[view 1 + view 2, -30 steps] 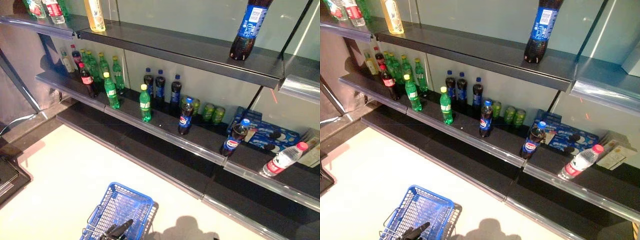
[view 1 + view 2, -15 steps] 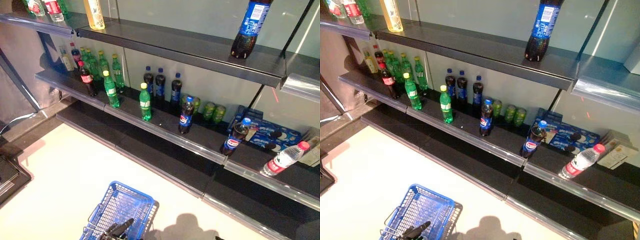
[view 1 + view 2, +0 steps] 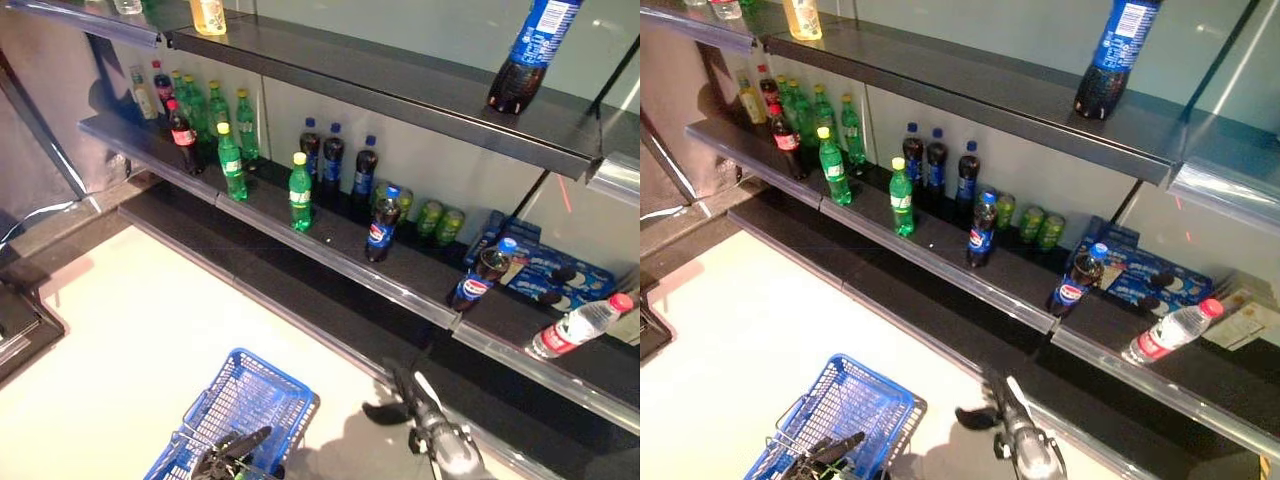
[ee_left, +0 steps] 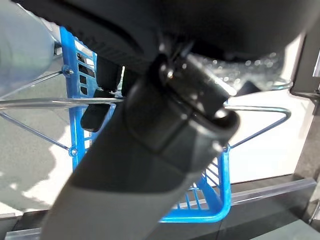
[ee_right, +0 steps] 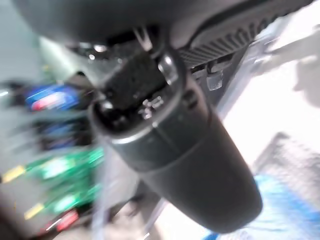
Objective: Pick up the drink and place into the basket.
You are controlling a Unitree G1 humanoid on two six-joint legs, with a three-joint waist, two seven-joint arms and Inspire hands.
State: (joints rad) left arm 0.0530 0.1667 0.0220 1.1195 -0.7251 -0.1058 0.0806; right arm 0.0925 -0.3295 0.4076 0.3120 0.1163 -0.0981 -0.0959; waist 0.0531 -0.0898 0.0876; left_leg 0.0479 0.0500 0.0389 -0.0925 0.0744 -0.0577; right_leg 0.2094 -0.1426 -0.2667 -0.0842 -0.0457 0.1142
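Drinks stand on the middle shelf (image 3: 330,258): a green bottle (image 3: 300,192), a blue-label cola bottle (image 3: 381,225) and another cola bottle (image 3: 480,278) further right. My right hand (image 3: 422,412) is raised low in front of the shelves, below these cola bottles and well short of them. Its fingers are spread and it holds nothing. At the bottom of the eye views, the blue wire basket (image 3: 245,395) hangs from my left hand (image 3: 232,457). In the left wrist view, the fingers (image 4: 100,95) curl round the basket's wire handle (image 4: 260,117). Something green shows in the basket.
More green and red-label bottles (image 3: 210,120) crowd the shelf's left end. Green cans (image 3: 435,222), blue biscuit boxes (image 3: 555,280) and a standing water bottle (image 3: 580,325) are at the right. A large cola bottle (image 3: 530,50) stands on the upper shelf. Pale floor lies beneath.
My right hand has risen into view from the lower right. The camera has tilted slightly, shifting the whole picture. The basket still hangs from my left hand.
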